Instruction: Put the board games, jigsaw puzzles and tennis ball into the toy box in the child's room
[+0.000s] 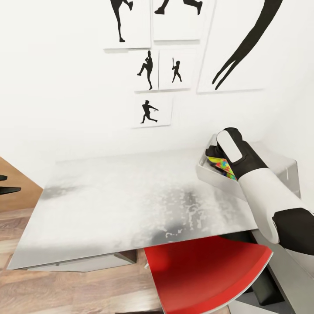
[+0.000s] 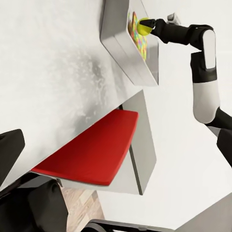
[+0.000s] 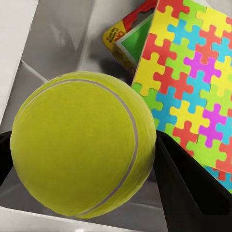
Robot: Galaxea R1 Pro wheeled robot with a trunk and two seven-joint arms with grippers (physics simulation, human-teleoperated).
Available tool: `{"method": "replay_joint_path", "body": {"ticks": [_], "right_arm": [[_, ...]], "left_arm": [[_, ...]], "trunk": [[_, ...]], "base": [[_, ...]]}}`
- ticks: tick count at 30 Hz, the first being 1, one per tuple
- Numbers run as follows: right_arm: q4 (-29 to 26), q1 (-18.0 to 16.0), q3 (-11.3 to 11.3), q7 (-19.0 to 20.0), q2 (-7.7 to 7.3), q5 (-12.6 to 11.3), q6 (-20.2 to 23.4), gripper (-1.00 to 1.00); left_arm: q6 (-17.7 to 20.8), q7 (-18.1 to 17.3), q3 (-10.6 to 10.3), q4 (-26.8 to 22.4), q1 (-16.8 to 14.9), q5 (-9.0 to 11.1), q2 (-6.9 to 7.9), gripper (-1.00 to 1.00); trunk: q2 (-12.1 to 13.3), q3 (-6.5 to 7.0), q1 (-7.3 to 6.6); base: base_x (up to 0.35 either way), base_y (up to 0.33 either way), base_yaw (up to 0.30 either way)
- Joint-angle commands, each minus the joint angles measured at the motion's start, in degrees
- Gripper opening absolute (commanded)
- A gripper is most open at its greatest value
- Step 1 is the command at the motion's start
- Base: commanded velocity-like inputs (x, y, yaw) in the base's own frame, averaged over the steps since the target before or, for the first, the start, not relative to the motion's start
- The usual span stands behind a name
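My right gripper (image 3: 87, 162) is shut on the yellow-green tennis ball (image 3: 84, 150), its dark fingers (image 3: 191, 193) pressing on either side. It holds the ball just over the inside of the light-grey toy box (image 3: 58, 38). In the box lie a multicoloured jigsaw puzzle (image 3: 193, 82) and, under it, a board game (image 3: 128, 41) with a yellow-red-green cover. In the head view the right gripper (image 1: 214, 156) reaches into the toy box (image 1: 205, 174) at the table's (image 1: 122, 196) far right, with the puzzle (image 1: 223, 165) showing. The left wrist view shows the ball (image 2: 143, 26) above the box (image 2: 125, 48). My left gripper (image 2: 26, 181) is open and empty.
A red chair seat (image 1: 205, 270) sits tucked under the table's near edge. White walls with black baseball silhouettes (image 1: 148, 111) stand right behind the table. Wooden floor (image 1: 65, 292) lies at the lower left. The toy box sits close to the corner of the walls.
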Motion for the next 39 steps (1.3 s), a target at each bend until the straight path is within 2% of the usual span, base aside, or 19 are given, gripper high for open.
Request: {"method": "replay_joint_path", "body": {"ticks": [1, 7, 39], "right_arm": [[0.32, -0.07, 0.34, -0.76, -0.06, -0.68, 0.02, -1.00], [1.86, -0.07, 0.35, -0.70, -0.02, -0.56, -0.10, -1.00], [2.05, -0.07, 0.43, -0.74, -0.08, -0.55, -0.19, -1.00]], "left_arm": [[0.45, -0.18, -0.48, 0.05, -0.35, 0.23, 0.01, 1.00], [0.45, -0.18, -0.48, 0.05, -0.35, 0.23, -0.04, 1.00], [0.45, -0.18, -0.48, 0.31, -0.35, 0.23, -0.07, 1.00]], "trunk": [[-0.11, -0.10, 0.04], [-0.11, -0.10, 0.04], [-0.11, -0.10, 0.04]], "base": [[0.071, 0.000, 0.000], [0.071, 0.000, 0.000], [0.012, 0.004, 0.000]]}}
